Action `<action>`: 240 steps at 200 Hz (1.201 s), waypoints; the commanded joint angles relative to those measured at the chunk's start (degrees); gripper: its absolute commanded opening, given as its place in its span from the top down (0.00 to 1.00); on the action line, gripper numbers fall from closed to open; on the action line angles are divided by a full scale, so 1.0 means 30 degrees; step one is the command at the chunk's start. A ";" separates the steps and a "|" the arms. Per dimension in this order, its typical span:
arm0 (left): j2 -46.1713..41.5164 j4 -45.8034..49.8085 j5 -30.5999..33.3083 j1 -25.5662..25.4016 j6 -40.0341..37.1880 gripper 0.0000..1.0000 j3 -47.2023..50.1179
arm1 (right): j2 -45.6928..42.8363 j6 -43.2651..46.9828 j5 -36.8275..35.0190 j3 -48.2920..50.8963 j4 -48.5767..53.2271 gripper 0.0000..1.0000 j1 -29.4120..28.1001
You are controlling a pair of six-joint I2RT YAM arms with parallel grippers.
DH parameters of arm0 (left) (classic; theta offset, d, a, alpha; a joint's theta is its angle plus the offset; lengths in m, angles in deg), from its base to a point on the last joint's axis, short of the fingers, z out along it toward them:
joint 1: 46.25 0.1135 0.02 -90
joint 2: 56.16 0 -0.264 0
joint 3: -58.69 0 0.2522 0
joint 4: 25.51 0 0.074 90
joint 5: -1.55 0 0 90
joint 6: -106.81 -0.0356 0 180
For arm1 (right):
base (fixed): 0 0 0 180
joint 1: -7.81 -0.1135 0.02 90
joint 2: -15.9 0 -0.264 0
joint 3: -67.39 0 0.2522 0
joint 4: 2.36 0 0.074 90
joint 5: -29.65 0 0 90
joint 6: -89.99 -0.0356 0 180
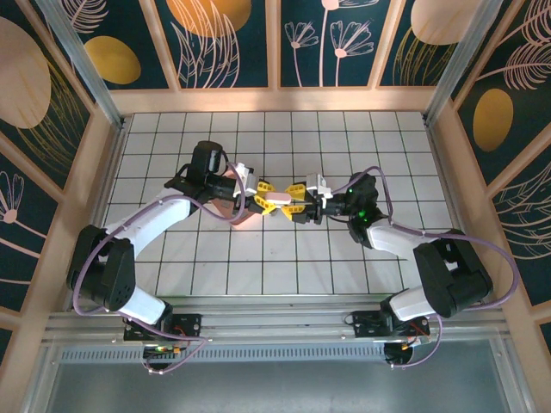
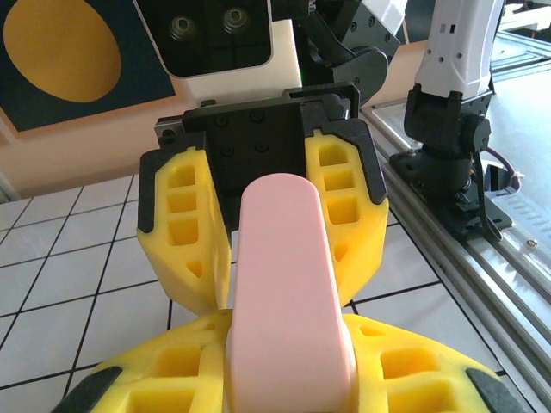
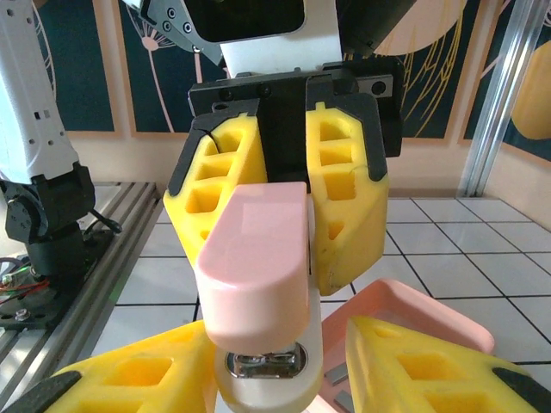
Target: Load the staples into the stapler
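The left jaws and right jaws face each other over the middle of the white tiled counter, about midway between its left and right edges. The left jaws are clenched on the stapler. Their yellow fingers press against both sides of its pink top and hold it in the air, lengthwise between the 2 sets of jaws.

In the right wrist view the stapler's end faces the camera, with a pink cap above, a whitish base below and a shiny metal piece between them. The right jaws are released. Their yellow fingers sit 1 on each side of the stapler's other end, and a gap shows between 1 finger and the stapler.

Beneath the left gripper, the pink tray lies on the counter. 2 small grey staples rest inside it.
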 commanded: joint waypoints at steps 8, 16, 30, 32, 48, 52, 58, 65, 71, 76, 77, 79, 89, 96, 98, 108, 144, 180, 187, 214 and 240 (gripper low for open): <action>0.0180 0.0095 -0.0822 -0.0100 0.0239 1.00 -0.0525 | 0.0090 0.0610 -0.0349 -0.0474 -0.0523 0.61 -0.0196; 0.0153 0.0059 -0.0858 -0.0099 0.0296 1.00 -0.0526 | 0.0075 0.0668 -0.0403 -0.0444 -0.0523 0.61 -0.0184; 0.0135 0.0010 -0.0859 -0.0082 0.0371 1.00 -0.0555 | 0.0067 0.0768 -0.0498 -0.0436 -0.0308 0.57 -0.0192; 0.0125 0.0001 -0.0859 -0.0088 0.0370 1.00 -0.0555 | 0.0067 0.0793 -0.0535 -0.0420 -0.0273 0.57 -0.0187; 0.0092 0.0009 -0.0958 -0.0098 0.0422 1.00 -0.0584 | 0.0017 0.0987 -0.0579 -0.0415 -0.0107 0.54 -0.0176; 0.0111 0.0003 -0.0948 -0.0100 0.0449 1.00 -0.0572 | 0.0037 0.1019 -0.0585 -0.0393 -0.0080 0.54 -0.0200; 0.0065 0.0007 -0.0973 -0.0099 0.0430 1.00 -0.0585 | 0.0003 0.1045 -0.0586 -0.0386 -0.0076 0.54 -0.0176; 0.0059 0.0000 -0.0977 -0.0100 0.0433 1.00 -0.0585 | 0.0002 0.1079 -0.0586 -0.0370 -0.0047 0.54 -0.0193; 0.0038 -0.0002 -0.0977 -0.0089 0.0434 1.00 -0.0585 | -0.0024 0.1083 -0.0612 -0.0371 -0.0047 0.53 -0.0200; 0.0014 -0.0029 -0.0977 -0.0100 0.0440 1.00 -0.0563 | -0.0022 0.1069 -0.0615 -0.0385 -0.0021 0.53 -0.0190; 0.0014 -0.0030 -0.0977 -0.0100 0.0434 1.00 -0.0559 | -0.0021 0.1077 -0.0615 -0.0385 -0.0019 0.53 -0.0183; 0.0014 -0.0016 -0.0977 -0.0100 0.0430 1.00 -0.0578 | -0.0035 0.1104 -0.0593 -0.0386 -0.0018 0.53 -0.0200; 0.0015 -0.0035 -0.0977 -0.0100 0.0451 1.00 -0.0561 | -0.0059 0.1139 -0.0586 -0.0386 -0.0018 0.53 -0.0184; -0.0017 -0.0031 -0.1005 -0.0100 0.0444 1.00 -0.0556 | -0.0052 0.1116 -0.0586 -0.0386 0.0004 0.53 -0.0182; -0.0008 -0.0031 -0.1013 -0.0086 0.0447 1.00 -0.0556 | -0.0065 0.1136 -0.0571 -0.0386 0.0010 0.53 -0.0185; -0.0014 -0.0031 -0.1034 -0.0085 0.0438 1.00 -0.0565 | -0.0054 0.1192 -0.0558 -0.0415 0.0110 0.54 -0.0212; -0.0061 -0.0119 -0.1123 -0.0099 0.0548 1.00 -0.0636 | -0.0105 0.1720 -0.0512 -0.0591 0.1031 0.61 -0.0271; -0.0078 -0.0090 -0.0957 -0.0100 0.0649 0.99 -0.0761 | -0.0494 0.2043 -0.0787 -0.0475 0.1289 0.71 -0.0272; -0.0075 -0.0040 -0.0850 -0.0096 0.0671 0.95 -0.0761 | -0.0598 0.2109 -0.0860 -0.0379 0.1327 0.74 -0.0265; -0.0221 0.0141 0.0198 -0.0093 0.1054 0.66 -0.0762 | -0.1339 0.2433 -0.1455 0.0015 0.1904 0.80 -0.0183; -0.0563 0.0128 0.2202 -0.0096 0.2094 0.52 -0.0735 | -0.2396 0.3673 -0.2443 0.0012 0.5005 0.83 0.0009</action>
